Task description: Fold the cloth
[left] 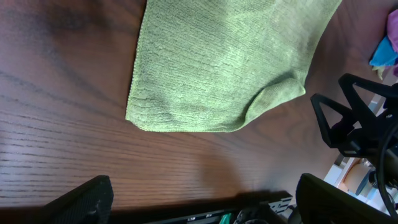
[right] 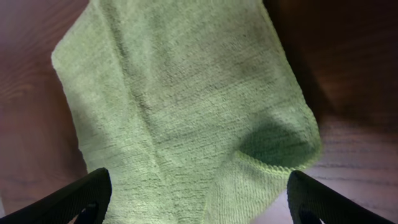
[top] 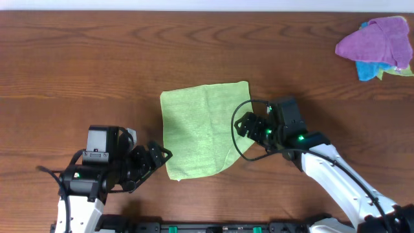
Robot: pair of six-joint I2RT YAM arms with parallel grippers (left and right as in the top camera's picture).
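A light green cloth (top: 199, 129) lies spread on the wooden table, with its right edge slightly lifted and curled. It shows in the left wrist view (left: 224, 62) and fills the right wrist view (right: 186, 106). My right gripper (top: 244, 127) is open and hovers just above the cloth's right edge, with its fingers (right: 199, 202) spread over the fabric. My left gripper (top: 158, 155) is open and empty, just left of the cloth's front left corner; its fingers (left: 202, 202) are over bare wood.
A pile of purple, blue and yellow cloths (top: 378, 45) lies at the far right corner. The table's front edge with a black rail (top: 213, 228) runs just below both arms.
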